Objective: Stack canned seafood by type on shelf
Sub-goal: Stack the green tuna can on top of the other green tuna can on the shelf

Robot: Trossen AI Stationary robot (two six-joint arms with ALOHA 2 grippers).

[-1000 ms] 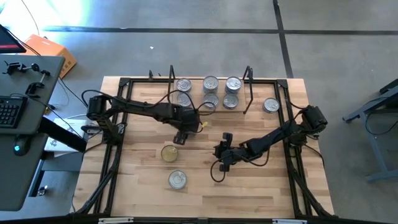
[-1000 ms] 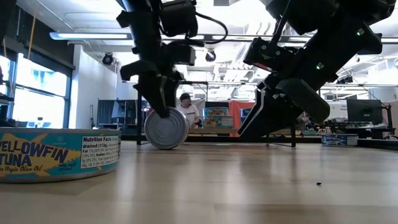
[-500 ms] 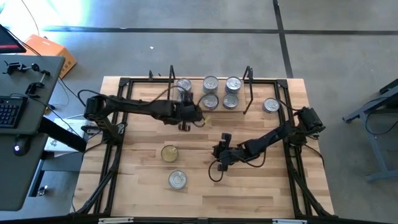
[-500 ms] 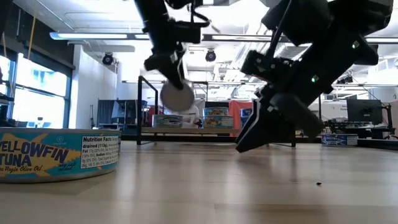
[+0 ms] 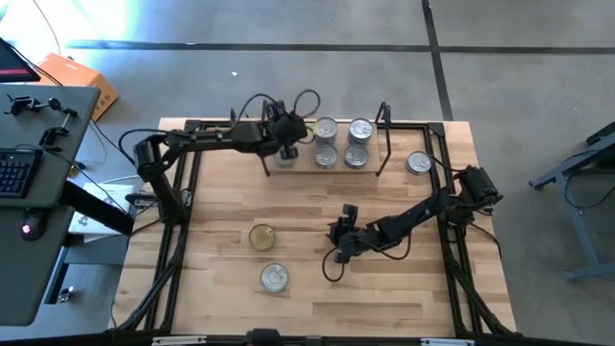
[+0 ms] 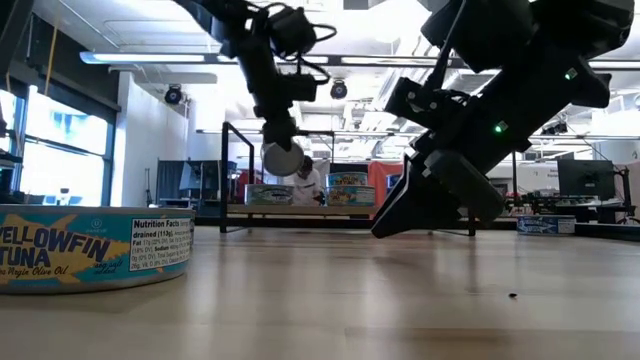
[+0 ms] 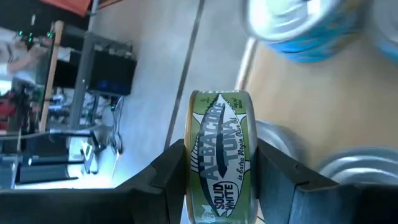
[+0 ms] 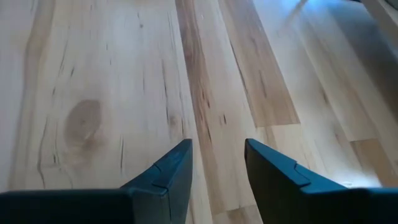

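Can in hand: I see a short round tin held on edge, green-and-white label wrapped round its side, silver lid facing sideways in the low view. The left gripper is clamped on it, one dark finger on each flat face.

Position: in the high view the left arm reaches across the table's far edge, with the left gripper over the left end of the shelf. In the low view the tin hangs above the shelf board, clear of the cans standing there.

On the shelf I count four silver-lidded cans in two pairs, plus more at the left end under the left gripper. One more silver tin sits outside the right end frame. Near the table's front a gold-lidded can and a silver one lie apart.

Right gripper is low over the bare middle of the table, fingers parted, holding nothing.

Legible text: held tin, "SOLID WHITE ALBACORE TUNA in Extra Virgin Olive Oil". Near can in the low view, "YELLOWFIN TUNA", "Nutrition Facts".
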